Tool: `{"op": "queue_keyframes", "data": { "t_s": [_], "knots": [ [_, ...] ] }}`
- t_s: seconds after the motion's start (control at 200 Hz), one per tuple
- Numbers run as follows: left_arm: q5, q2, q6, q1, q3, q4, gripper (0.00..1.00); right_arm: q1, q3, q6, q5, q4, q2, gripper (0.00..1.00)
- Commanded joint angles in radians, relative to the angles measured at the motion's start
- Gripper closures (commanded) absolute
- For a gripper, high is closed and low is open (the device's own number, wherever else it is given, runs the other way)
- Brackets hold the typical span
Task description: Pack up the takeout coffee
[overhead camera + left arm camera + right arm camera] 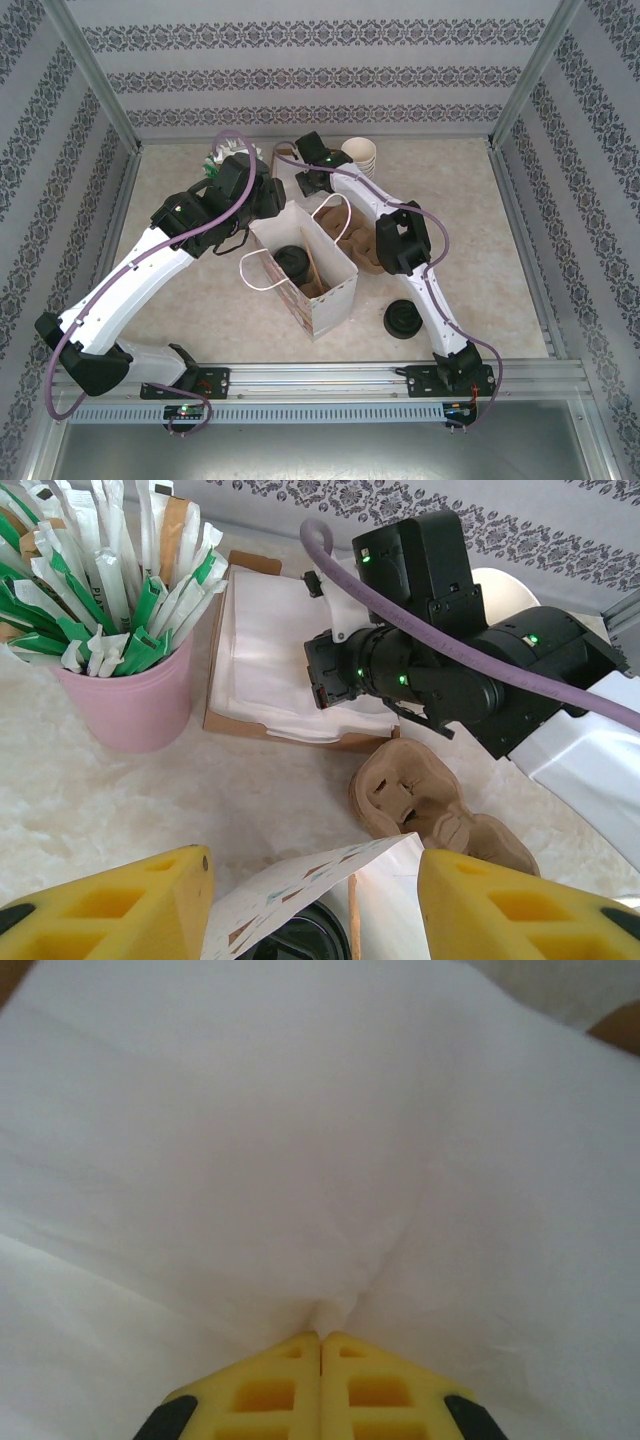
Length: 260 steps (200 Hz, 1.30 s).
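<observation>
**A:** What is the setting?

**B:** A beige marbled table [200,300], boxed in by walls [320,75] with grey patterned stripes. Two white robot arms reach in from the bottom edge of the overhead view.

**A:** Where is the coffee cup?

**B:** The coffee cup [292,262], seen as a round black lid, stands inside an open white paper bag [320,295] at the centre of the frame.

**A:** What about the left gripper?

**B:** The left gripper [312,870] is at the upper left corner of the bag. Its yellow fingers are about halfway apart with the bag's rim between them. I cannot tell whether either finger touches the rim.

**A:** And the right gripper?

**B:** The right gripper [320,1340] is fully closed, pinching a fold of white napkin [300,1160]. The napkins lie in a cardboard tray [215,720], upper centre in the overhead view.

**A:** Anything else?

**B:**
- A pink cup [130,695] of paper-wrapped sticks is at the upper left.
- A stack of paper cups [360,153] is just right of the tray.
- A brown cup carrier [420,800] is right of the bag.
- A pile of black lids [402,320] is at the lower right.
</observation>
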Motion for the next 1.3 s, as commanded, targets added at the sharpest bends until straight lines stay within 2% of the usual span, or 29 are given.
{"op": "queue_keyframes", "data": {
  "t_s": [0.0,0.44,0.699,0.904,1.089,1.294],
  "knots": [
    [-0.007,-0.018,0.001,0.012,0.019,-0.01,0.43,-0.002,0.059,0.01,-0.006,-0.022,0.001,1.0],
    [-0.005,-0.138,0.064,0.011,-0.005,-0.01,0.43,-0.02,0.015,0.121,-0.171,0.004,-0.278,1.0],
    [-0.003,-0.229,0.16,0.012,-0.018,-0.007,0.43,-0.018,-0.023,0.175,-0.211,0.021,-0.451,1.0],
    [0.037,-0.265,0.261,0.012,-0.009,0.014,0.43,0.013,-0.06,0.157,-0.183,0.029,-0.62,1.0],
    [0.106,-0.307,0.389,0.012,-0.023,0.074,0.4,0.089,-0.191,0.076,-0.116,0.047,-0.808,1.0],
    [0.167,-0.371,0.609,0.012,-0.059,0.126,0.3,0.202,-0.48,-0.021,-0.061,0.135,-1.06,1.0]
  ]
}}
